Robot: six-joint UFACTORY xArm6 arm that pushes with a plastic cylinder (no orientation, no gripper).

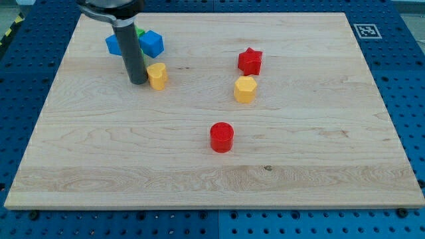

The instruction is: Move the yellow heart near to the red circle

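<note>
The yellow heart (157, 76) lies at the upper left of the wooden board. My tip (139, 81) rests on the board just to the left of the heart, touching or nearly touching it. The red circle (222, 137) stands near the board's middle, well to the lower right of the heart and apart from it.
A red star (250, 62) and a yellow hexagon (245, 89) sit right of centre, above the red circle. Two blue blocks (151, 43) and a partly hidden green block (140, 32) cluster behind the rod at the upper left. The board (332, 166) is edged by a blue perforated table.
</note>
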